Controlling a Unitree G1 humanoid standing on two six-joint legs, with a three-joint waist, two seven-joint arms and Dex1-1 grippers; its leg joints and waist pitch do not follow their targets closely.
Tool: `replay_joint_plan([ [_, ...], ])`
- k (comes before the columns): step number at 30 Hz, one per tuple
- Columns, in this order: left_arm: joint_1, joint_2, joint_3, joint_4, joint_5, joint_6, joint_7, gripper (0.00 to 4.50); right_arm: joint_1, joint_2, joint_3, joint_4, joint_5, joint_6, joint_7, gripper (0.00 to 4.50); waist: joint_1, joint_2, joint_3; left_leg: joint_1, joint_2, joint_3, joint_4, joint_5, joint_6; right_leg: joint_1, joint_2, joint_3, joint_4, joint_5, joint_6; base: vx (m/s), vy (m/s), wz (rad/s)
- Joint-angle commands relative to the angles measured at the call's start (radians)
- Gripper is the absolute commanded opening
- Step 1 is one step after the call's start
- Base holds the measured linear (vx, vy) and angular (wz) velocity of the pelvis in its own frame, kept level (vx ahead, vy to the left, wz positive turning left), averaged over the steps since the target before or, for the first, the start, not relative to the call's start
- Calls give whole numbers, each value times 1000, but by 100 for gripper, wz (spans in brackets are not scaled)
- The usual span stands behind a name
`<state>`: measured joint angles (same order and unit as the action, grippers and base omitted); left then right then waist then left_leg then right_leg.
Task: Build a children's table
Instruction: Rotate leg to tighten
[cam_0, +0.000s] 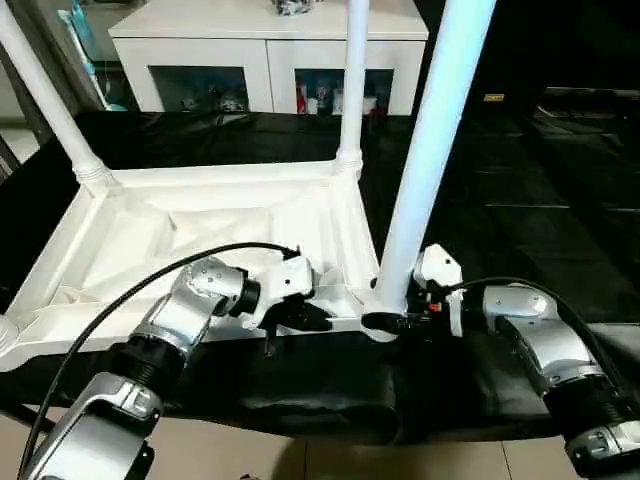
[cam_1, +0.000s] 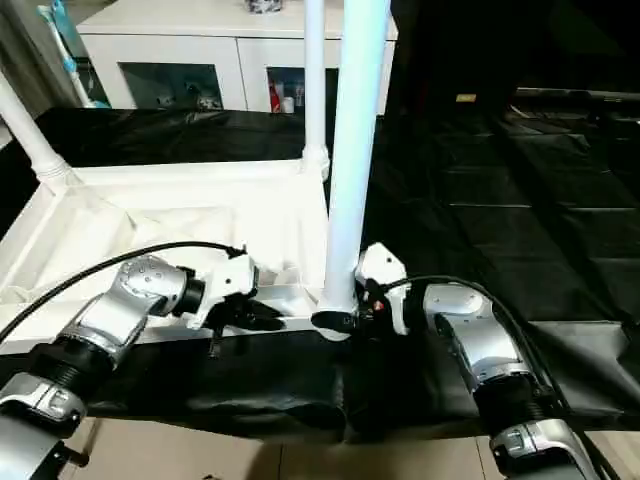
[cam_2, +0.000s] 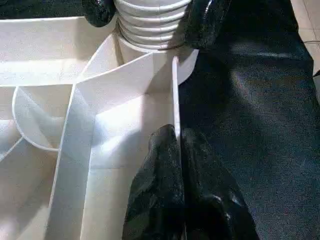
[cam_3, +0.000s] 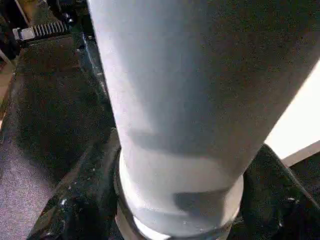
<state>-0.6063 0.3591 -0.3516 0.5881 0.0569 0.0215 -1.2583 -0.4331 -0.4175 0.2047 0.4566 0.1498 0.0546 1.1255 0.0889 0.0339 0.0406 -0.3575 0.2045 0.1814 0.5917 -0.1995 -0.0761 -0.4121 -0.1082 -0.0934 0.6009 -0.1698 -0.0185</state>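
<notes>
Table top (cam_0: 200, 225) lay upside down on the black cloth (cam_0: 500, 200), three legs standing in corner sockets. From the head I saw my left gripper (cam_0: 300, 318) at the near rim; my left wrist camera showed more: both fingers (cam_2: 165, 190) pinched shut on the thin rim wall. My right gripper (cam_1: 345, 322) reached in level, its fingers set around the ribbed base of the near-right leg (cam_0: 430, 150). My right wrist camera showed that leg (cam_3: 175, 100) close between them. White cabinet (cam_0: 270, 40) behind held small items behind glass.

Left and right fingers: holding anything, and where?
Left gripper pinches the tabletop's near rim wall. Right gripper straddles the leg's ribbed base; grip unclear.
</notes>
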Motion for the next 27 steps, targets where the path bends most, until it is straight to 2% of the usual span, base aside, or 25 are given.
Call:
replay_joint_plan([
  [1,-7,17,-28,20,35,2,5,0,-13,1,6,9,-9,-11,6,272,-1,-11,-62,-4,22,-2,-67,-156,74,63,-38,43,-63,-175,-219,0,0,0],
  [6,-4,16,-27,21,36,6,12,0,-13,13,3,17,-10,-9,-10,271,-2,-10,-62,-3,23,-2,-67,-159,75,62,-37,44,-63,-175,-221,0,0,0],
  [8,-8,8,-20,34,39,9,38,0,-17,24,-4,34,-23,-2,-53,270,-3,-9,-59,-1,22,-1,-69,-178,68,61,-38,43,-67,-210,-214,0,0,0],
  [9,-15,-1,-14,50,45,17,67,0,-25,37,-11,57,-37,0,-103,270,-3,-6,-56,0,22,-2,-72,-198,59,60,-38,43,-72,-244,-206,0,0,0],
  [11,-32,-22,1,89,52,37,130,0,-43,66,-27,105,-63,7,-208,270,-13,-7,-50,8,17,-5,-78,-258,24,57,-39,40,-86,-376,-168,0,0,0],
  [13,-51,-47,17,130,56,55,192,0,-63,105,-53,152,-72,31,-318,270,-18,-6,-50,9,16,-6,-79,-263,10,55,-39,41,-91,-403,-152,0,0,0],
  [14,-76,-81,31,179,60,78,266,0,-82,153,-80,194,-69,70,-428,270,-25,-6,-49,11,13,-5,-79,-270,6,52,-37,41,-94,-414,-151,-57,0,1],
  [15,-88,-103,39,203,59,95,304,0,-91,178,-92,215,-68,85,-481,270,-25,-5,-51,11,13,-9,-80,-274,1,55,-40,40,-93,-419,-150,0,0,0],
  [16,-100,-122,50,223,55,112,340,0,-100,202,-103,234,-66,98,-532,270,-33,-9,-50,9,13,-8,-81,-276,-1,55,-37,39,-94,-422,-144,0,0,0],
  [19,-137,-179,80,287,38,157,438,0,-132,272,-149,300,-51,135,-696,270,-40,-7,-51,7,12,-11,-82,-276,-1,56,-39,36,-99,-427,-139,0,0,0],
  [23,-179,-221,94,360,45,173,524,0,-168,330,-189,374,-45,150,-840,270,-45,-8,-52,5,10,-8,-81,-276,15,53,-38,39,-99,-389,-152,0,0,0],
  [24,-198,-240,104,389,45,177,552,0,-181,351,-199,399,-46,150,-882,270,-44,-8,-53,12,11,-8,-81,-285,9,50,-38,38,-99,-388,-159,0,0,0],
  [27,-224,-265,120,429,44,178,587,0,-197,379,-208,428,-53,151,-927,270,-45,-10,-53,7,9,-8,-81,-280,15,54,-38,38,-98,-381,-155,0,0,0],
])
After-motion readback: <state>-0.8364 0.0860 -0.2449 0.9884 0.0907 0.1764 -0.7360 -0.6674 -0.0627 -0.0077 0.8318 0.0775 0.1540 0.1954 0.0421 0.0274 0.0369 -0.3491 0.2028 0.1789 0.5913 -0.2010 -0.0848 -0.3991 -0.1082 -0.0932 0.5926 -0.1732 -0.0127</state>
